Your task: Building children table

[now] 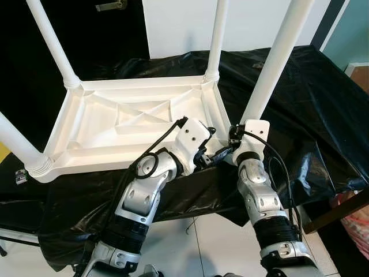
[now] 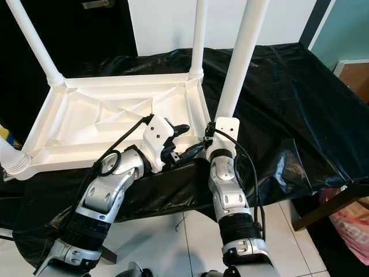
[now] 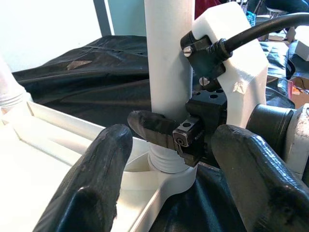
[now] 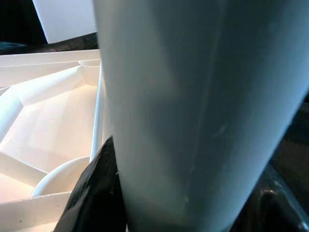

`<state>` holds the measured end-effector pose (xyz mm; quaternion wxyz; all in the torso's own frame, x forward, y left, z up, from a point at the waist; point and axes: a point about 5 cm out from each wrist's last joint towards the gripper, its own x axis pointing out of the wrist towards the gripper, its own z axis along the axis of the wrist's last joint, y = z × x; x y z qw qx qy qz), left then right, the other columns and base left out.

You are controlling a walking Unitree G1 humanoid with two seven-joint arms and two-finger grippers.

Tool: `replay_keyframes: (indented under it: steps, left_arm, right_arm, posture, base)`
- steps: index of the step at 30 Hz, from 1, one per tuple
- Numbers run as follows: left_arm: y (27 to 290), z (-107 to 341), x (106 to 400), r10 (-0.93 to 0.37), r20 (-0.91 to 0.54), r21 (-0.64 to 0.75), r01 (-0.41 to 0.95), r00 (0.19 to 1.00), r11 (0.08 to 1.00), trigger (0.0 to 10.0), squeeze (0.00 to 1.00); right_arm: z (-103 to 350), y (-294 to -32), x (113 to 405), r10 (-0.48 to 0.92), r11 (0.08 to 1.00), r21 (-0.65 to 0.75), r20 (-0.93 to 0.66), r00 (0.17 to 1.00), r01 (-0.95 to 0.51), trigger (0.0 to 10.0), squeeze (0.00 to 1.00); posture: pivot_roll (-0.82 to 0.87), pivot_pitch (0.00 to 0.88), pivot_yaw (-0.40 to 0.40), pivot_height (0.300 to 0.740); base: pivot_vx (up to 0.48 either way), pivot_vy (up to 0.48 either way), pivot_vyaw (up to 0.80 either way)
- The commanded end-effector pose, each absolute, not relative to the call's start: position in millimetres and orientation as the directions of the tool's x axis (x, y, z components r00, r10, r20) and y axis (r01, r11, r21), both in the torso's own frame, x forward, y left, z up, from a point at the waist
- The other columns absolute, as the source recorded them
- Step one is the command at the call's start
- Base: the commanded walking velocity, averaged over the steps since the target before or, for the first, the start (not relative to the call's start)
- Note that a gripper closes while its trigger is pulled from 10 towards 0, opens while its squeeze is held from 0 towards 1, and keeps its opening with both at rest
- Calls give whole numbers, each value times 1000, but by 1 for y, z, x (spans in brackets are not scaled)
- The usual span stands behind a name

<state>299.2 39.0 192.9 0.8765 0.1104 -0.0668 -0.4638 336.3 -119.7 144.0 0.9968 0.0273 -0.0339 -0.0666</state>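
Clamped around the near right leg [image 3: 169, 72] of the upturned table, the right gripper [image 3: 193, 135] has its black fingers [image 3: 152, 128] pressed on either side of the white tube, just above the threaded collar where that leg meets the tabletop corner. In the right wrist view the tube sits tight between both fingers. Just beside it, the left gripper [image 3: 169, 188] hovers with its two fingers [image 3: 94, 183] spread wide, touching nothing, pointed at the same corner socket.

One white plastic tabletop [image 1: 115, 124] lies upside down on a surface draped in black plastic sheeting [image 1: 311, 98], its ribbed underside facing up. Four white legs stand up from its corners: the far left leg [image 1: 55, 43], the far right leg [image 1: 217, 37], the near left leg [image 1: 17, 144] and the gripped one. Pale floor tiles [image 1: 213, 242] show below the sheeting's edge, between the two silver arms.
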Motion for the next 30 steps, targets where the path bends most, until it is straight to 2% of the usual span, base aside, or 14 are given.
replay_keyframes:
  steps: [1,2,3,9,12,16,17,18,19,21,26,30]
  left_arm:
    - [41,191,303,-782,27,260,751,623,607,10000,0]
    - [41,191,303,-782,27,260,751,623,607,10000,0]
    - [41,191,303,-781,27,261,750,623,607,10000,0]
    - [41,192,303,-782,26,263,750,623,607,10000,0]
    - [41,192,303,-782,25,265,750,623,606,10000,0]
    - [41,192,304,-784,24,268,751,620,603,10000,0]
    - [41,192,304,-785,24,269,752,619,602,10000,0]
    - [41,192,304,-785,24,269,752,619,602,10000,0]
    - [42,192,304,-786,24,270,753,618,601,10000,0]
    - [41,193,304,-788,23,272,755,615,597,10000,0]
    - [39,194,304,-796,24,276,761,605,587,10000,0]
    - [38,194,304,-797,25,276,762,604,586,10000,0]
  right_arm:
    - [125,-125,332,-142,989,40,-12,990,143,10000,247]
    - [125,-125,332,-142,989,40,-12,990,143,10000,247]
    - [128,-127,333,-133,990,47,0,991,133,10000,1000]
    - [136,-133,334,-69,996,55,51,996,66,10000,1000]
    - [139,-142,334,13,999,48,86,996,-17,10000,1000]
    - [142,-153,332,213,976,26,110,971,-217,10000,1000]
    - [142,-155,331,272,962,11,107,956,-274,10000,286]
    - [142,-155,331,272,962,11,107,956,-274,10000,286]
    - [142,-156,331,316,948,3,102,943,-318,10000,0]
    - [143,-156,332,402,916,-40,90,911,-400,10000,0]
    - [148,-158,342,508,859,-108,59,860,-500,10000,0]
    - [149,-158,344,525,848,-121,55,849,-516,10000,0]
  posture:
    - [-24,72,-21,740]
    - [-24,72,-21,740]
    - [-24,72,-21,740]
    - [-24,72,-21,740]
    - [-27,66,-17,740]
    - [-29,60,-11,740]
    - [-30,59,-10,740]
    - [-30,59,-10,740]
    - [-31,57,-7,740]
    - [-36,54,-2,740]
    - [-35,48,-3,740]
    - [-35,48,-3,740]
  base:
    - [0,0,0]
    - [0,0,0]
    - [0,0,0]
    - [0,0,0]
    - [0,0,0]
    - [0,0,0]
    - [0,0,0]
    - [0,0,0]
    - [0,0,0]
    - [0,0,0]
    - [0,0,0]
    - [0,0,0]
